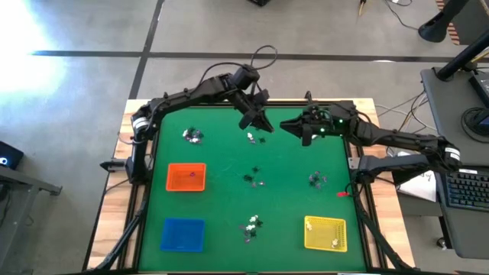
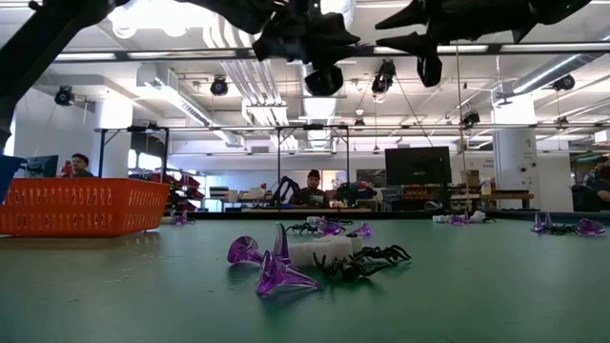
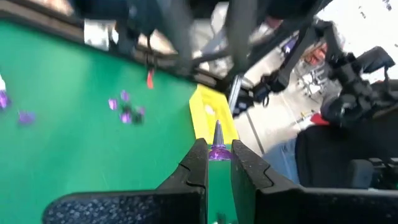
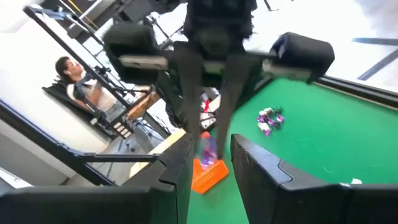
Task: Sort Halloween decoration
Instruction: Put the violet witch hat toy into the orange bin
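Both grippers are meeting above the table's twelve o'clock edge: my left gripper (image 3: 217,163) is pinching a purple trinket (image 3: 217,149), my right gripper (image 4: 211,163) is standing part open, just clear of it. Sorting is barely started, I judge: clusters of trinkets (image 1: 254,179) are lying loose, and few are lying in the yellow tray (image 1: 325,233).

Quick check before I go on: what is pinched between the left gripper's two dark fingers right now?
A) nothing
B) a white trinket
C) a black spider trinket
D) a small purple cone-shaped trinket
D: the left wrist view shows the left gripper shut on a small purple cone-shaped trinket, its pointed tip sticking out past the fingers.
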